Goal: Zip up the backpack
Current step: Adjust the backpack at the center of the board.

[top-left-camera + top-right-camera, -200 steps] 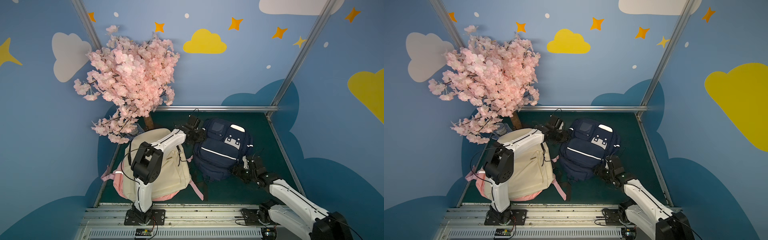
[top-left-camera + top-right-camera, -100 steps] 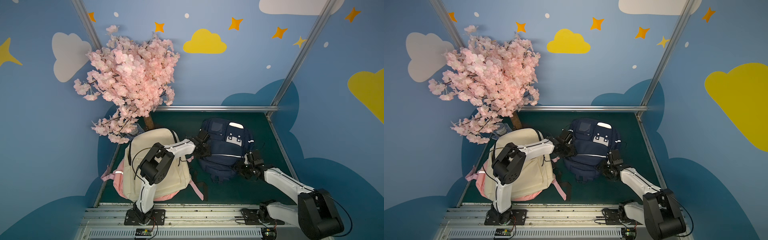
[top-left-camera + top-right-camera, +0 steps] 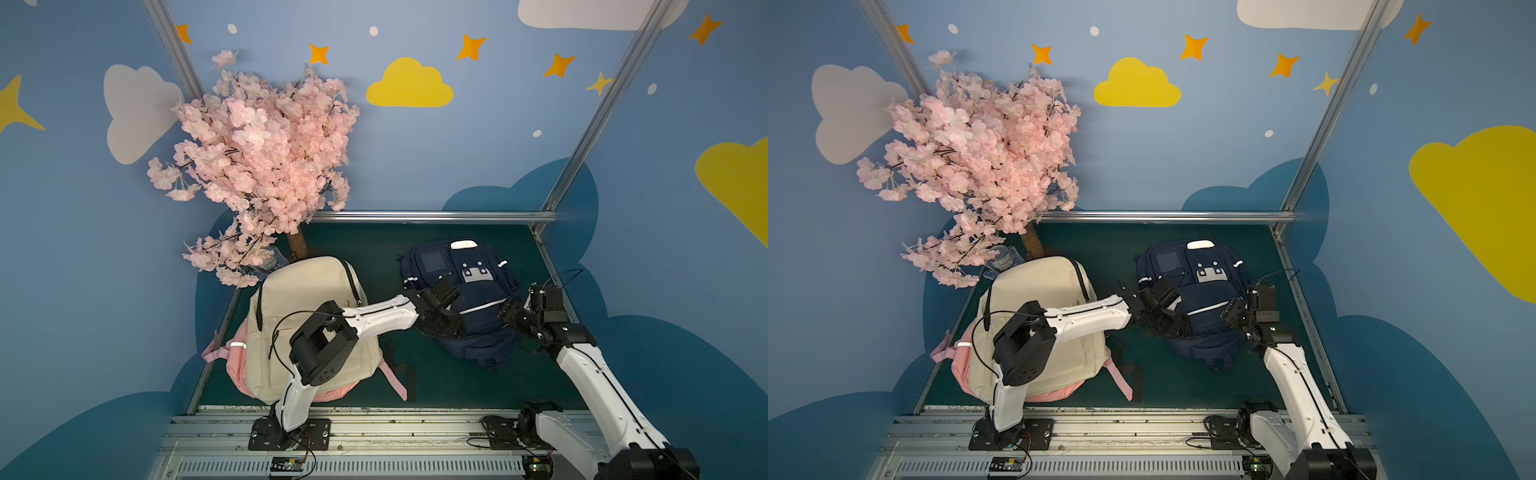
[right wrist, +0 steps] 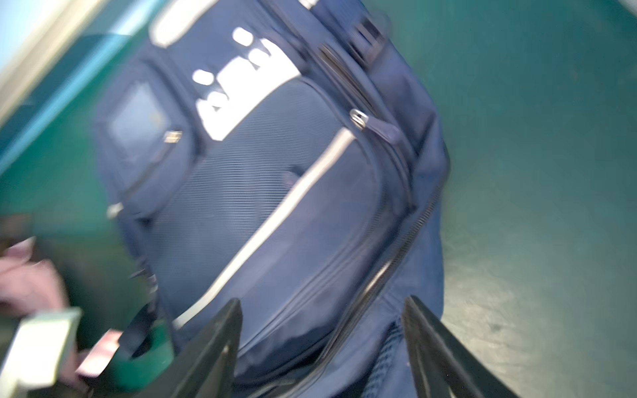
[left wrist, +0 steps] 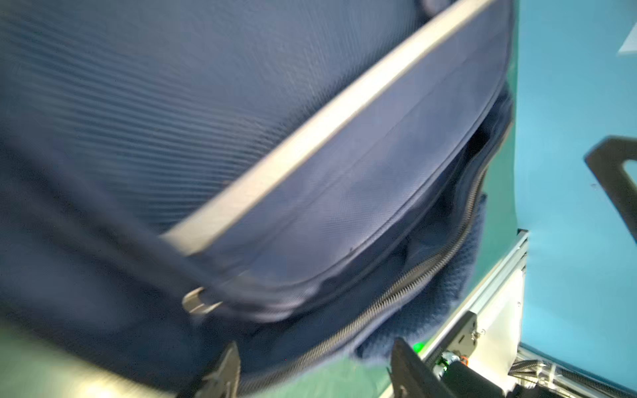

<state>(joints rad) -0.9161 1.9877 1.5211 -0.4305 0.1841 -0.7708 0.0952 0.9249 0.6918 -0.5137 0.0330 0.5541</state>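
The navy backpack (image 3: 469,286) (image 3: 1200,286) lies on the green mat, shown in both top views. My left gripper (image 3: 451,326) (image 5: 315,365) is at its left front side, open, with the zipper track (image 5: 396,293) running between the fingers. The main compartment gapes open. A metal zipper pull (image 5: 198,303) sits just beyond my left fingertips. My right gripper (image 3: 508,311) (image 4: 324,330) is at the bag's right side, open, straddling the open zipper edge (image 4: 396,255). Another zipper pull (image 4: 360,119) with a navy tab lies farther up the bag.
A cream backpack with pink straps (image 3: 307,328) lies under my left arm. A pink blossom tree (image 3: 262,166) and a bottle (image 3: 270,259) stand at the back left. Blue walls close in on three sides, and a metal rail (image 3: 374,419) runs along the front.
My left gripper slid from the bag's far left corner along its left side toward the front. The right gripper moved farther back along the right side. The navy backpack shifted right and turned.
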